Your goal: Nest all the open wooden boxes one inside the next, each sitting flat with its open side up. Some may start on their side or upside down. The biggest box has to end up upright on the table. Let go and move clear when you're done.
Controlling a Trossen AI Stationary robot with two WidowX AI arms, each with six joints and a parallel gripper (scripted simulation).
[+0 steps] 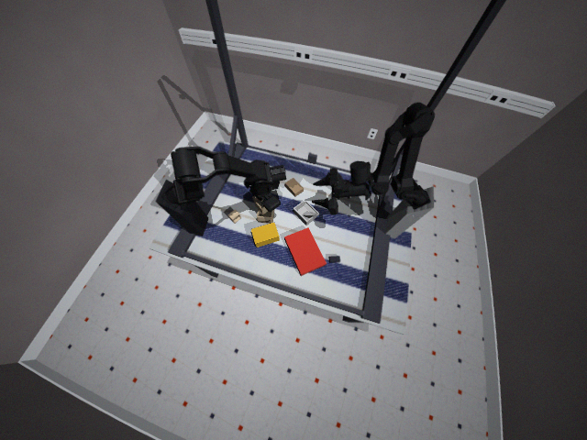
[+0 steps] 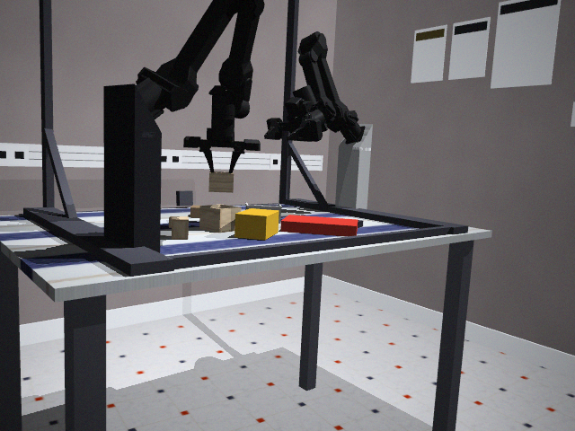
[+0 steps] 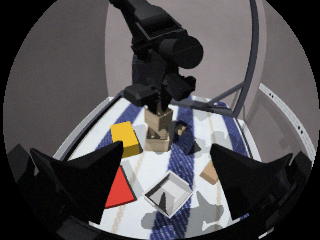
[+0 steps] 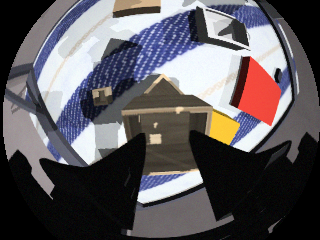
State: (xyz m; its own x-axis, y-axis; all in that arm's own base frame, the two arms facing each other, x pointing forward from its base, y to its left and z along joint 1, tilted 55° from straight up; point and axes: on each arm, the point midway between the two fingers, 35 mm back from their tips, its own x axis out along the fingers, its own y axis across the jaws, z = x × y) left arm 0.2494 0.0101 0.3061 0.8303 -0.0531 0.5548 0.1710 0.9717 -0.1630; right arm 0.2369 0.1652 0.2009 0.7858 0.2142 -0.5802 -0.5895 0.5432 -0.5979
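Note:
My right gripper (image 2: pixel 221 162) is shut on a mid-sized wooden box (image 2: pixel 221 181) and holds it in the air above a larger open wooden box (image 2: pixel 217 216) that stands on the table. In the right wrist view the held box (image 4: pixel 163 130) fills the space between the fingers. A small wooden box (image 1: pixel 232 215) lies beside the larger one. Another wooden box (image 1: pixel 293 186) lies further back. My left gripper (image 1: pixel 326 192) is open and empty, hovering above the table near a white open box (image 1: pixel 305 211). The left wrist view shows the white box (image 3: pixel 168 194) below and the held box (image 3: pixel 159 122) ahead.
A yellow block (image 1: pixel 264 234) and a flat red block (image 1: pixel 304 249) lie toward the table's front, close to the larger wooden box. A small dark cube (image 1: pixel 333 258) sits beside the red block. A dark frame with upright posts surrounds the work area.

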